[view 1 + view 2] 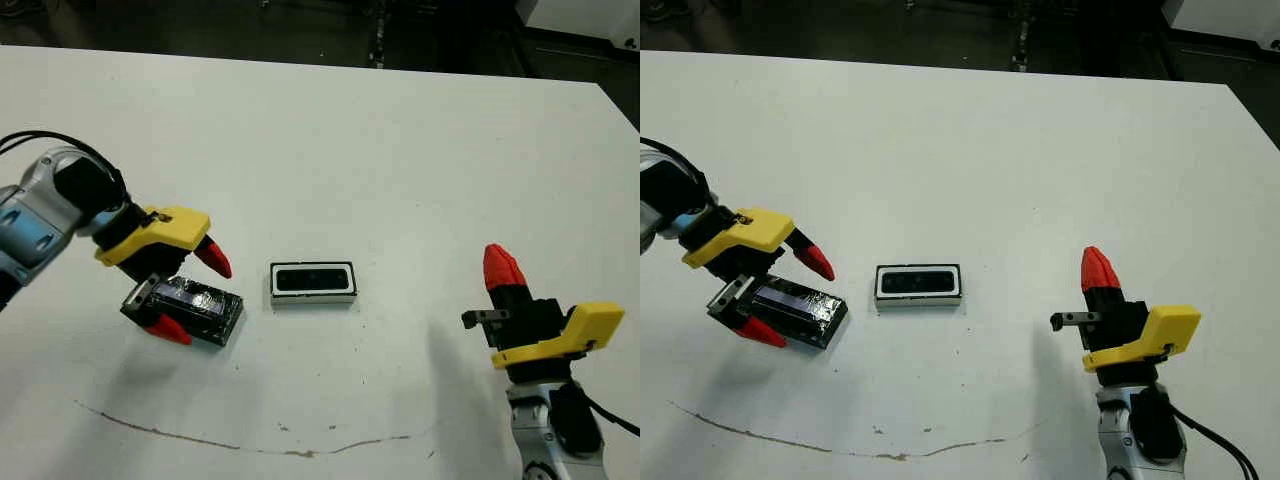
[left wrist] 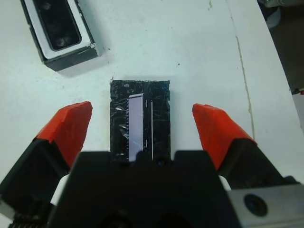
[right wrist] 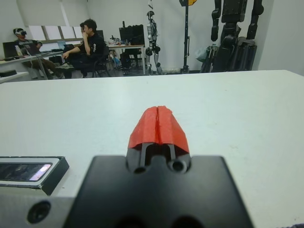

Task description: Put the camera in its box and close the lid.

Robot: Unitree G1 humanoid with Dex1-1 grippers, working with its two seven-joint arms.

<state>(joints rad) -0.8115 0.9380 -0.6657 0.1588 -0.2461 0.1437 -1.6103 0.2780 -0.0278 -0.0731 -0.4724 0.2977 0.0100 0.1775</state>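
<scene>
The camera (image 1: 312,279) is lying inside the box (image 1: 313,296), dark face up, the white lining showing all round it, and the box sits out in the middle of the white bench (image 1: 380,140). So the packing part looks done, and what's left is the cover.

Over on the left side, the left gripper (image 1: 190,294) is down at the lid (image 1: 196,308), fingers spread wide, one red tip on each side of that black slab. From the wrist camera you can see the lid lying flat on the bench between the two tips, with a pale shiny strip down its top. Neither tip is touching it as far as I can tell; there's bench showing on both sides. The lid lies near the box, not touching it.

The right gripper (image 1: 503,268) is well off to the right, fingers pressed together into one red point, holding nothing.

My read: this is the reach for the lid. Next it has to close those fingers squarely across the slab, lift, carry it over toward the box, line up the long sides and set it down flat. A skewed grip would likely make it sit crooked on the rim.
</scene>
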